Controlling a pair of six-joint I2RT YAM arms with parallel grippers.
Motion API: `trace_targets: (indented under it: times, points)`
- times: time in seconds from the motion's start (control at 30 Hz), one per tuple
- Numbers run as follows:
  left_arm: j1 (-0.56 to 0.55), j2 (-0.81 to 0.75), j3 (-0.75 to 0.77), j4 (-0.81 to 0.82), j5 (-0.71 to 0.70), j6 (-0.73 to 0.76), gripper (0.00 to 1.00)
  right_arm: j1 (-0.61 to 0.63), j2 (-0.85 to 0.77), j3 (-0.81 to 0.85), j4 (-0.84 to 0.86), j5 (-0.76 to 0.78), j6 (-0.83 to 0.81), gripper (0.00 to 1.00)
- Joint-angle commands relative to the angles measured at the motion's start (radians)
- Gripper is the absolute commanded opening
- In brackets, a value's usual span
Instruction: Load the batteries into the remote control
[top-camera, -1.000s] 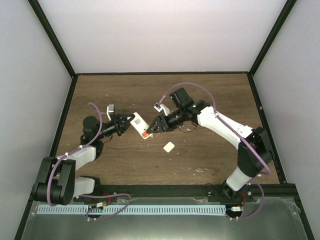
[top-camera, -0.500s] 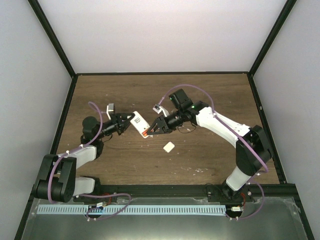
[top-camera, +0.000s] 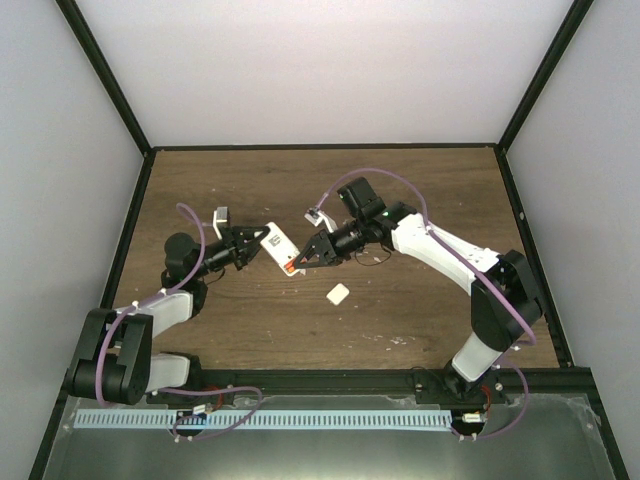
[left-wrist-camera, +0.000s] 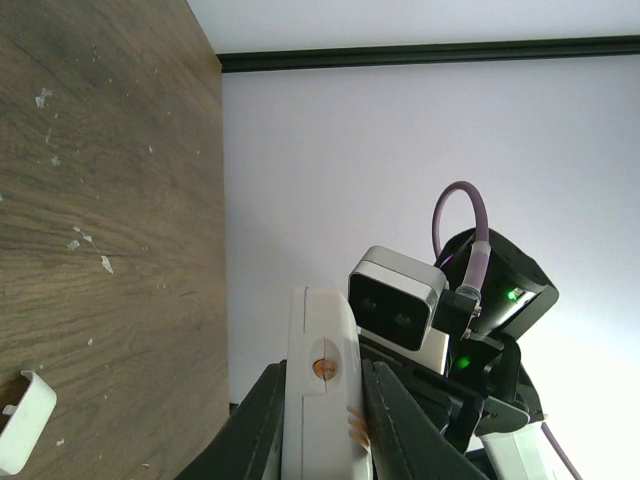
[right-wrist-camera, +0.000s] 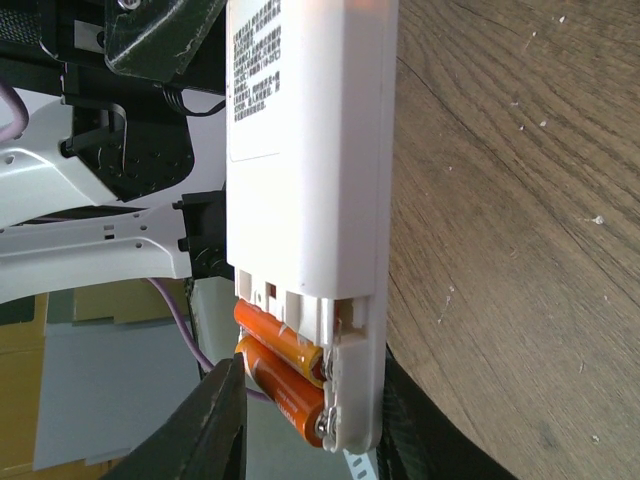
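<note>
Two orange batteries (right-wrist-camera: 278, 342) only really show up in the right wrist view, lying side by side in the open recess at the end of the remote control (right-wrist-camera: 310, 150); from the top they're just an orange smudge. In its own camera the left gripper (left-wrist-camera: 322, 425) is clamped on the remote's sides, seen edge-on. The right gripper (right-wrist-camera: 305, 425) has its fingers straddling the battery end, and I can't tell if they're actually touching it. The top and left wrist views also catch the white cover piece (top-camera: 338, 293) lying on the table (top-camera: 420, 200), apart from the remote.
</note>
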Motion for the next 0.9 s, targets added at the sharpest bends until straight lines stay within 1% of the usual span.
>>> trace_targets:
  times: [0.0,0.53,0.7,0.77,0.8,0.87]
  points:
    - [0.002,-0.002,-0.009,0.044,0.009,0.007,0.0,0.002,-0.008,-0.005,0.013,-0.017,-0.002,0.27]
    - [0.002,0.005,-0.008,0.087,0.015,-0.008,0.0,0.002,-0.015,-0.014,0.024,-0.012,-0.01,0.18]
    - [0.002,0.014,-0.013,0.119,0.014,-0.024,0.0,0.002,-0.021,-0.015,0.025,0.002,-0.014,0.17]
    - [0.002,0.018,-0.014,0.128,0.015,-0.029,0.0,0.002,-0.027,-0.015,0.023,0.016,-0.018,0.18]
    - [0.003,0.019,-0.014,0.134,0.014,-0.03,0.0,0.002,-0.033,-0.012,0.018,0.028,-0.022,0.21]
    - [0.003,0.022,-0.013,0.136,0.013,-0.027,0.0,0.001,-0.049,-0.009,0.0,0.071,-0.031,0.3]
